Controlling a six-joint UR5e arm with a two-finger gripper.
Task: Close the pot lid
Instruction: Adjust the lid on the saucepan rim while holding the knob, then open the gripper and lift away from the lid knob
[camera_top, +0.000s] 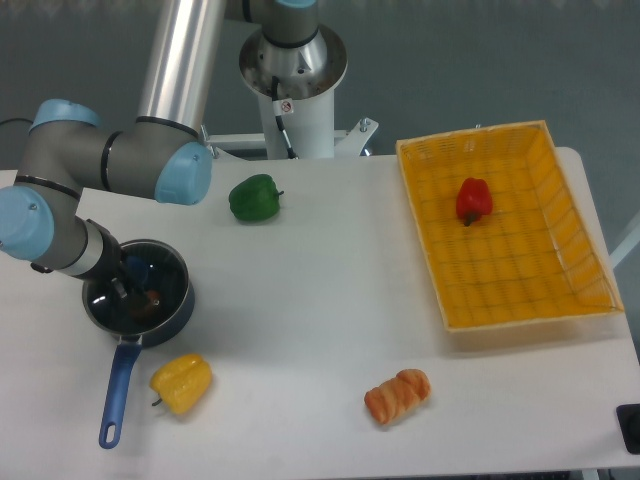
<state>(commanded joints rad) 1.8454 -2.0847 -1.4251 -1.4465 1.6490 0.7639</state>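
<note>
I have one fixed camera, high, looking steeply down on the table (320, 300); arm base (292, 60) at top centre.
</note>
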